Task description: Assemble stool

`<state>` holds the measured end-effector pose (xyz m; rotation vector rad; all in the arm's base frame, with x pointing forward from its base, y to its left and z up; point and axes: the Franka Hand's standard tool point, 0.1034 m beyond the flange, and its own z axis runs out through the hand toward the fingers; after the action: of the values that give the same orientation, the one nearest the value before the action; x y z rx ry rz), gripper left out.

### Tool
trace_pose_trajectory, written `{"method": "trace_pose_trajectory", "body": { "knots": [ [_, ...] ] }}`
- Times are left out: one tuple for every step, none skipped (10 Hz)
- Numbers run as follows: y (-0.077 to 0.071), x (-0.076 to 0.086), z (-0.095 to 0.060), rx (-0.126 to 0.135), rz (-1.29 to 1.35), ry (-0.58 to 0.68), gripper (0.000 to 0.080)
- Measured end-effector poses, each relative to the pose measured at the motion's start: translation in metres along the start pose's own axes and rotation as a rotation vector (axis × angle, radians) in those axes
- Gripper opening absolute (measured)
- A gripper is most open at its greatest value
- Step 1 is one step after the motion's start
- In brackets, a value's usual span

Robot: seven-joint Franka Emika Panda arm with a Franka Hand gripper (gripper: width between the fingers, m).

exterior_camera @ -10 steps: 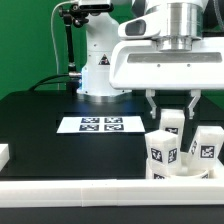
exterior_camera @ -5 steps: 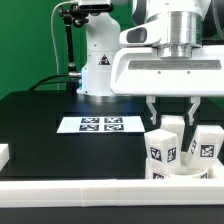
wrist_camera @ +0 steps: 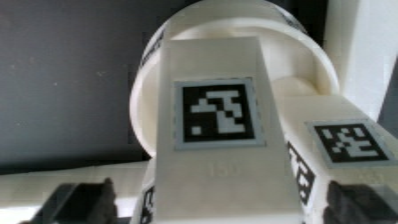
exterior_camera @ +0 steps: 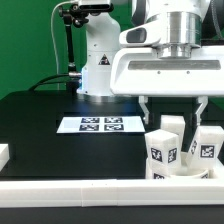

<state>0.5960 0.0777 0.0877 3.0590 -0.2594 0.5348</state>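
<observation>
Three blocky white stool legs with black-and-white tags stand close together at the exterior view's right front: one in front [exterior_camera: 162, 152], one behind it [exterior_camera: 172, 127], one at the right [exterior_camera: 207, 146]. My gripper [exterior_camera: 173, 108] hangs open right above them, a finger on each side of the rear leg's top, apart from it. In the wrist view the tagged leg [wrist_camera: 217, 110] fills the gap of my gripper [wrist_camera: 214, 205]; the dark fingertips [wrist_camera: 80, 205] stand clear of its sides. A second tagged leg [wrist_camera: 347, 140] is beside it. The round white seat [wrist_camera: 231, 25] shows beyond them.
The marker board [exterior_camera: 100, 125] lies flat mid-table. A long white rail [exterior_camera: 90, 196] runs along the front edge, right before the legs. A small white block [exterior_camera: 3, 154] sits at the exterior view's left edge. The arm's base [exterior_camera: 100, 65] stands at the back.
The gripper's fingers have spread wider apart, now straddling the rear leg's top. The rear leg has moved down; the other legs have not moved.
</observation>
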Motion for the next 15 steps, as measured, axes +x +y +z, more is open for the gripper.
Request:
{"method": "trace_pose_trajectory", "body": {
  "knots": [
    [0.001,0.001,-0.001,0.0,-0.005,0.0,0.0624],
    [-0.001,0.002,-0.003,0.004,-0.006,0.003,0.0645],
    [0.0,0.004,-0.008,0.006,-0.011,-0.006,0.0648],
    [0.001,0.006,-0.012,0.009,-0.012,-0.006,0.0648],
    [0.002,0.008,-0.015,0.011,-0.017,-0.007,0.0649],
    [0.004,0.01,-0.017,0.011,-0.021,-0.018,0.0649],
    [0.004,0.01,-0.016,0.01,-0.021,-0.019,0.0649],
    [0.005,0.007,-0.015,0.007,-0.019,-0.049,0.0649],
    [0.004,0.009,-0.015,0.007,-0.019,-0.043,0.0649],
    [0.005,0.007,-0.015,0.007,-0.02,-0.049,0.0649],
    [0.005,-0.001,-0.014,-0.006,-0.015,-0.167,0.0649],
    [0.007,0.002,-0.015,-0.014,-0.009,-0.251,0.0649],
    [0.01,0.003,-0.015,-0.024,-0.003,-0.317,0.0649],
    [0.011,0.005,-0.013,-0.03,0.0,-0.341,0.0649],
    [0.012,0.004,-0.012,-0.033,0.003,-0.358,0.0649]
  ]
}}
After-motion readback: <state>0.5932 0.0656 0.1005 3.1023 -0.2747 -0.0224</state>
